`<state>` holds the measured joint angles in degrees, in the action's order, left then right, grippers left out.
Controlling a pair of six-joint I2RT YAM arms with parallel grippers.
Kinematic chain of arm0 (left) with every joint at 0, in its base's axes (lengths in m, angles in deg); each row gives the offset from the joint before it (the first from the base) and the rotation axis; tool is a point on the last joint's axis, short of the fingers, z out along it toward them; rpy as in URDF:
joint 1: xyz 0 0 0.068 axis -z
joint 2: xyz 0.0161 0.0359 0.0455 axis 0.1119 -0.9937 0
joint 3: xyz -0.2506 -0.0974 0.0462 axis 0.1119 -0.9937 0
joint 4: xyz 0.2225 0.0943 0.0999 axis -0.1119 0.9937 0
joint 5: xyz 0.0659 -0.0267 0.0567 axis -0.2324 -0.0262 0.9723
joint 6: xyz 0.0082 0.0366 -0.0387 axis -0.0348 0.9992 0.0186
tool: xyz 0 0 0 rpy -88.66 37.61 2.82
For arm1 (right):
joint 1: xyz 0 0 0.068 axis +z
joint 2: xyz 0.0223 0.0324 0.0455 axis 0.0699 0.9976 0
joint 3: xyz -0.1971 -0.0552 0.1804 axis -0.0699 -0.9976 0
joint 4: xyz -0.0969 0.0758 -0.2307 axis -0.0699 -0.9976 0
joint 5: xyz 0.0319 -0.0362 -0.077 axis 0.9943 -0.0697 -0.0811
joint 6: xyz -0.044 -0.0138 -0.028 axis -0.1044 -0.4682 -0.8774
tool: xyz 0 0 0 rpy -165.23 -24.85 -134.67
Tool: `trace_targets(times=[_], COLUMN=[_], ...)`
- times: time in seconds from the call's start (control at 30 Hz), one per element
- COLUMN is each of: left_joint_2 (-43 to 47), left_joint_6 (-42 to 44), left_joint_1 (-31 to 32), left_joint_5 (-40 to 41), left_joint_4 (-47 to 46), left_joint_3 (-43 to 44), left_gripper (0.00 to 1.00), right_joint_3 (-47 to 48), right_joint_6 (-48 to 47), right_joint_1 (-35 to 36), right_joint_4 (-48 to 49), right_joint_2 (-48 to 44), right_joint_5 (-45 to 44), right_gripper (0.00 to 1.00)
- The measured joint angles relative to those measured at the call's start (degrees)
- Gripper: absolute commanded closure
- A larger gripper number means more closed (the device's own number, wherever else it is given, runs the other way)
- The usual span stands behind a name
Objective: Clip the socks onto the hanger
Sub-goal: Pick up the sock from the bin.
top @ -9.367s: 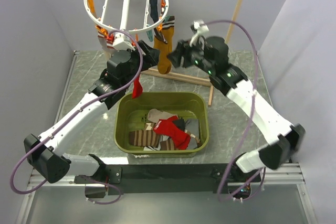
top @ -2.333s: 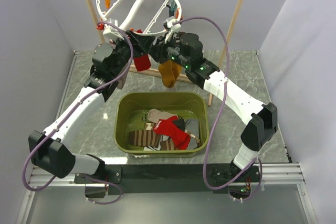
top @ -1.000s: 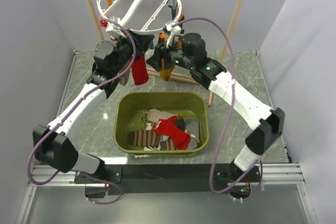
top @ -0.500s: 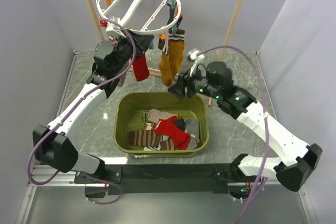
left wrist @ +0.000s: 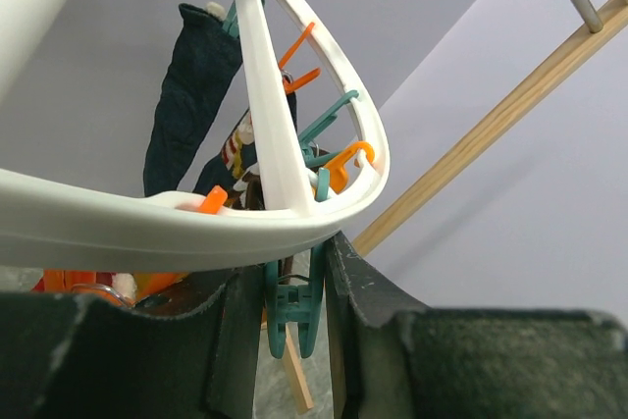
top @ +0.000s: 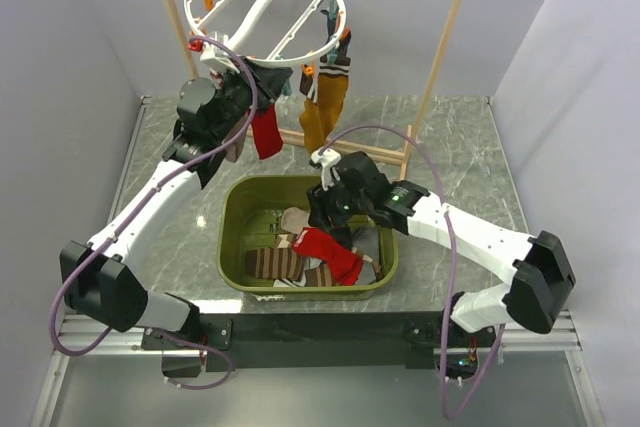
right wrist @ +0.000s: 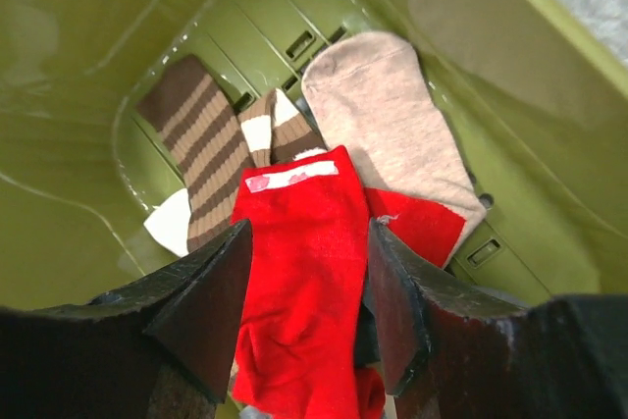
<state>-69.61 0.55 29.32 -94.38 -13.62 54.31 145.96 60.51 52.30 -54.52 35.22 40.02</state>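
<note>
Apparently the job is between socks. The left pincer is up at the near rim of the hanger, its jaws closed on a teal clip that dangles from the ring. The right pincer is down in the green tub for the next one, its jaws apart and straddling the red sock on top of the pile.

I judge the next move to be a short drop and a pinch on that red sock alone. It overlaps the striped sock on the left and the beige sock at the back. It should then be lifted to a free clip on the ring.

From above, a second red one, the hanging sock, droops just below the left pincer. Whether a clip or the fingers hold it I cannot tell. The left wrist view does not show it at all. That view does show the grip on the clip, and a dark sock pegged on the far side. The mustard sock hanging to the right shows clearly only from above. Only the right wrist view shows that the jaws have not closed yet.
</note>
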Motion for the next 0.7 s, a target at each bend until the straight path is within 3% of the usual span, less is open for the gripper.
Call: trace_targets(times=[0.37,0.7], left_joint_2=[0.8,1.4], left_joint_6=[0.0,0.0], left_joint_1=[-0.1,-0.2], left_joint_5=[-0.1,-0.3], left_joint_4=[0.3,0.3], left_joint_3=[0.0,-0.1], left_gripper=[0.75,0.74], right_joint_3=[0.3,-0.1], right_joint_6=[0.3,0.3], right_joint_1=[1.8,1.8], right_joint_4=[-0.7,0.7], right_joint_2=[8.3,10.2], right_joint_5=[-0.4,0.4], right_gripper=[0.43,0.43])
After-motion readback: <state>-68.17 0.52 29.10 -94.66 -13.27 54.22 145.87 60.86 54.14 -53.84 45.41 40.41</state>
